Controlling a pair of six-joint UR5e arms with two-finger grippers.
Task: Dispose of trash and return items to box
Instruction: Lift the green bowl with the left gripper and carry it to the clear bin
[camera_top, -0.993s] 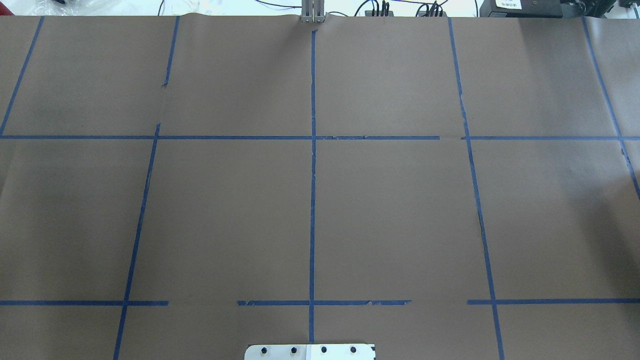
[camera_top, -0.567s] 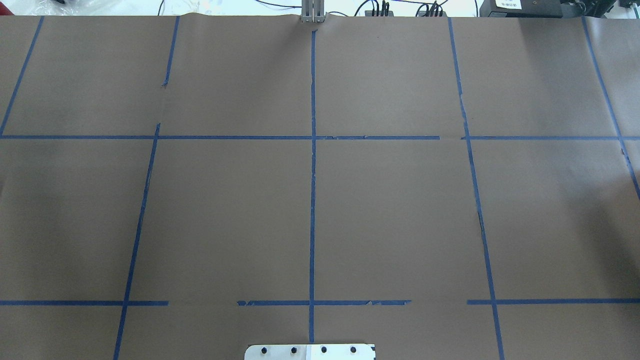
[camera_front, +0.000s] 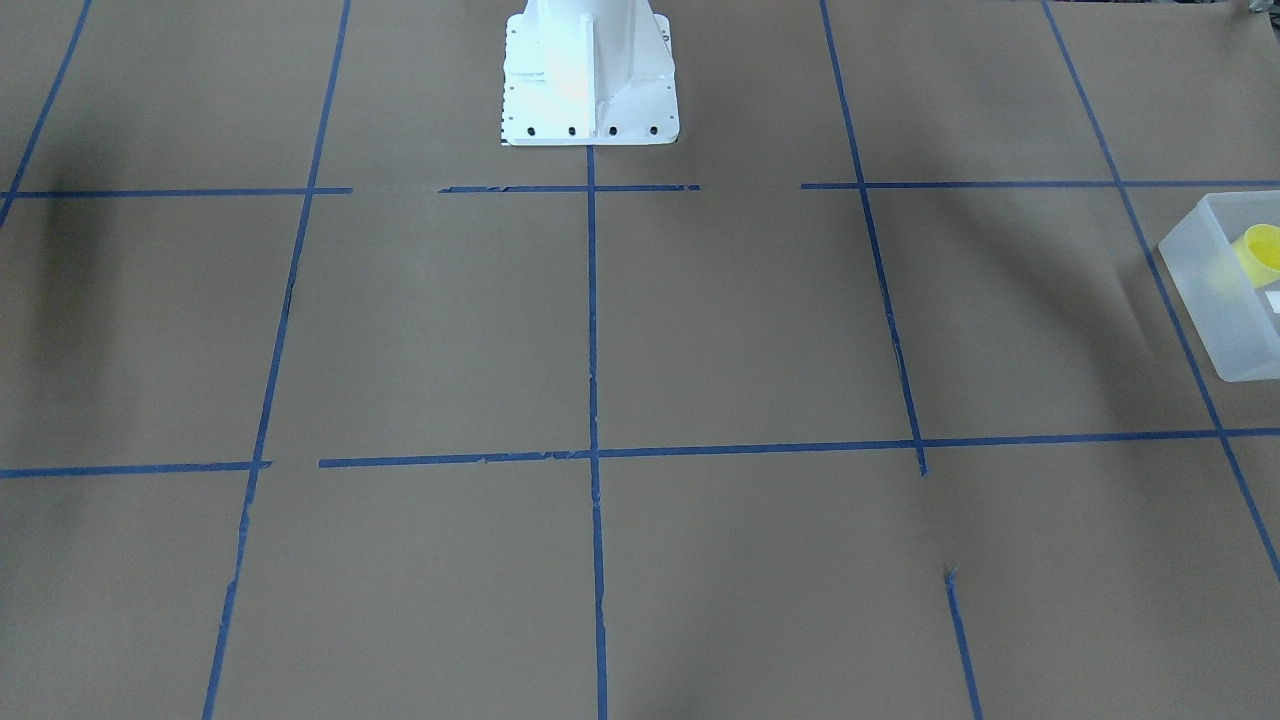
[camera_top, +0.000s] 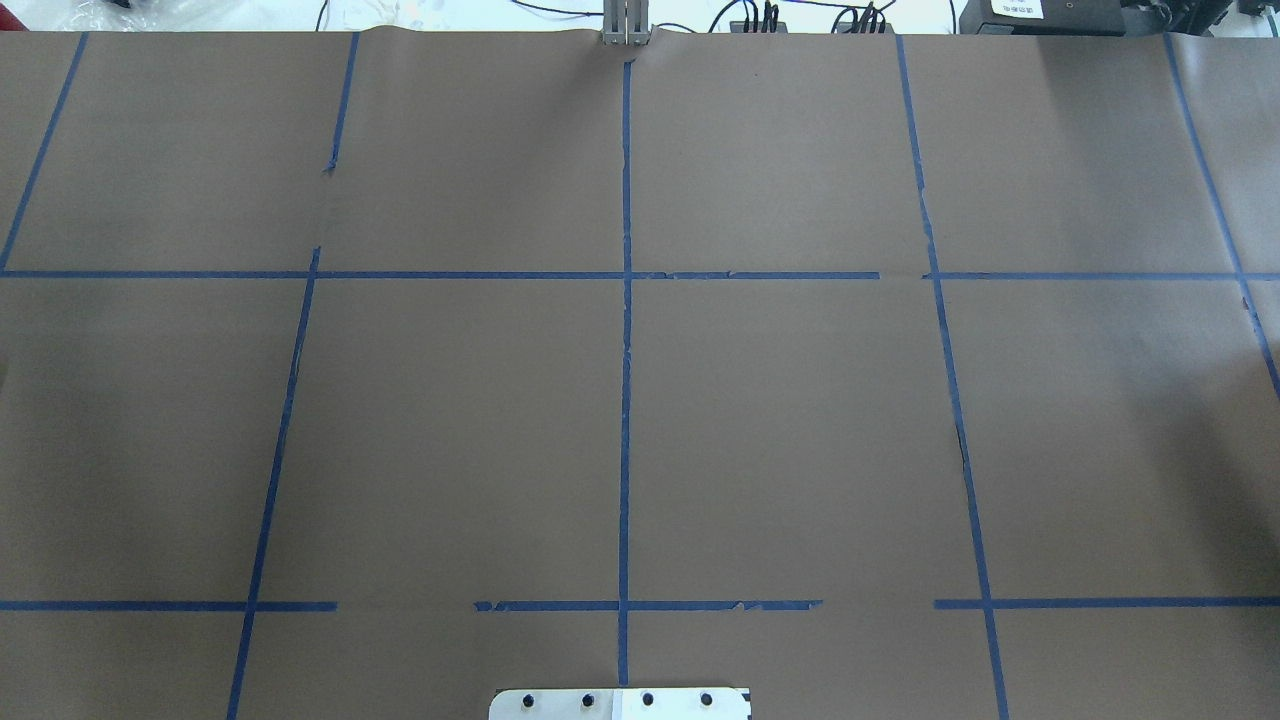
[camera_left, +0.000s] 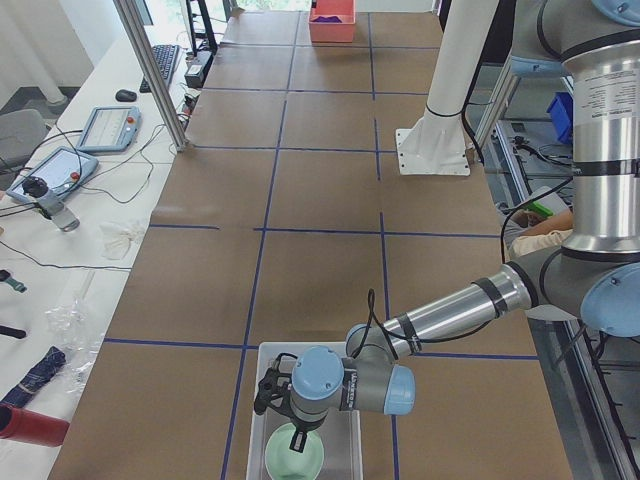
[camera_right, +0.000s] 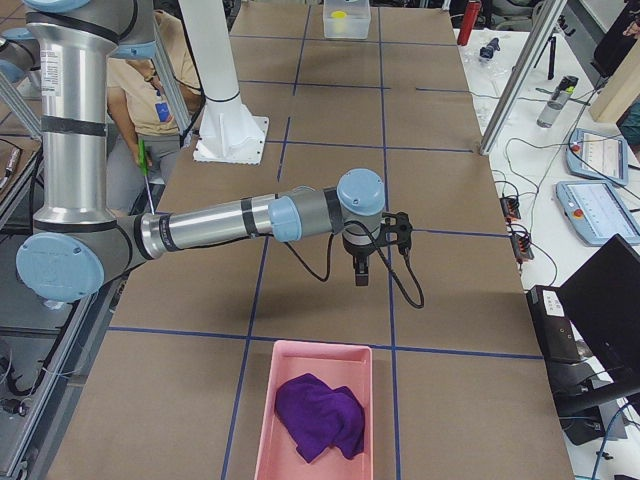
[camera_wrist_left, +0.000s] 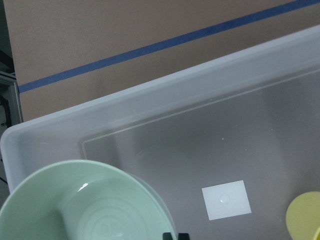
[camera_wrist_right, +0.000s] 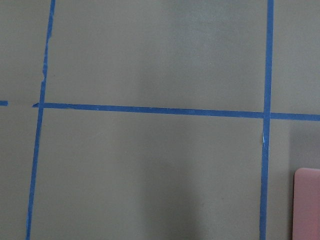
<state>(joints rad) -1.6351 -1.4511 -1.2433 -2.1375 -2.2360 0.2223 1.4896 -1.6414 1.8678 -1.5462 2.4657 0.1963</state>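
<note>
The frosted box (camera_front: 1215, 300) stands at the table's end on my left and holds the yellow cup (camera_front: 1262, 250). In the left wrist view the mint-green bowl (camera_wrist_left: 85, 205) is up at the height of the box's rim, with the cup (camera_wrist_left: 305, 217) beside it. My left gripper (camera_wrist_left: 176, 235) shows only as two dark tips close together at the bowl's rim, shut on it. In the exterior left view it (camera_left: 297, 440) reaches down over the box onto the bowl (camera_left: 300, 462). My right gripper (camera_right: 360, 280) hangs above bare table; I cannot tell if it is open or shut.
A pink tray (camera_right: 268, 400) holding a purple cloth (camera_right: 320, 415) sits at the table's right end; its corner shows in the right wrist view (camera_wrist_right: 307, 200). The white robot base (camera_front: 588, 90) stands at the table's near middle. A white label (camera_wrist_left: 226, 199) lies on the box floor.
</note>
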